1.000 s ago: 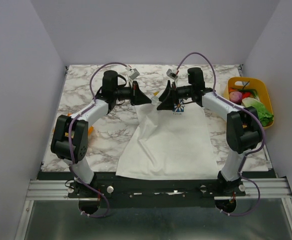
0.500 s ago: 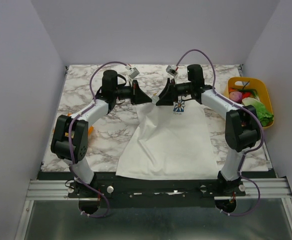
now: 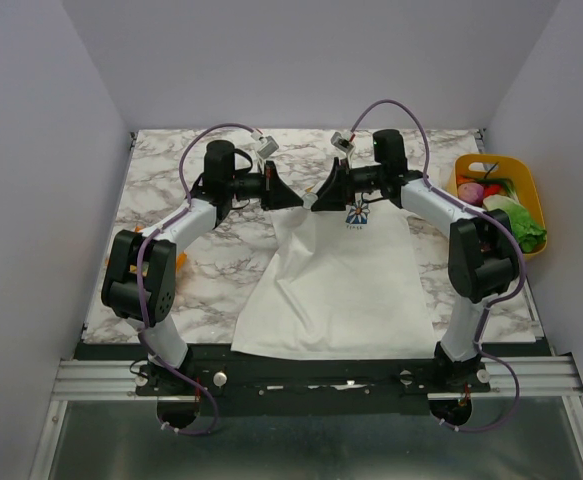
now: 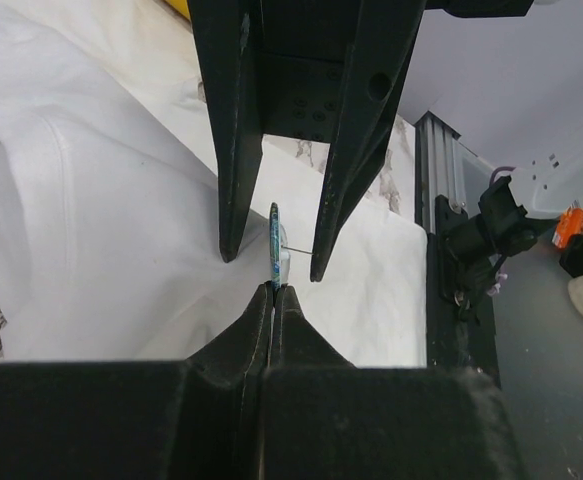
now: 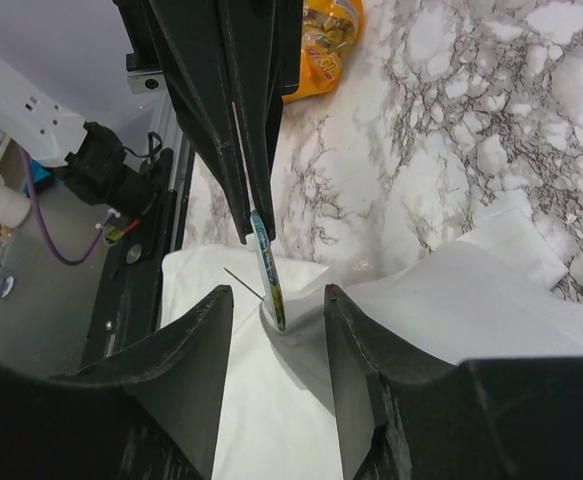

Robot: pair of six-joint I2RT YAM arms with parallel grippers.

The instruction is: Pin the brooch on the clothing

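Observation:
The white T-shirt [image 3: 341, 290] lies on the marble table with its upper left part raised up to the grippers, its blue flower print [image 3: 357, 215] near the collar. My left gripper [image 3: 293, 199] is shut on the brooch [image 4: 275, 243], a thin dark green disc seen edge-on with its pin sticking out sideways. My right gripper [image 3: 318, 201] faces it, open, with one finger on each side of the brooch [image 5: 268, 268]. In the right wrist view a raised fold of shirt [image 5: 391, 300] presses against the brooch's lower edge between my open fingers [image 5: 196, 340]. The brooch shows in the top view as a small pale disc between the gripper tips.
A yellow basket [image 3: 524, 180] of toy food stands at the table's right edge. A yellow-orange packet [image 5: 326, 45] lies on the marble to the left of the shirt. The metal rail [image 4: 441, 210] runs along the table's near edge.
My right gripper has shifted slightly toward the back of the table, closer around the brooch. The left arm has stayed still, holding the brooch.

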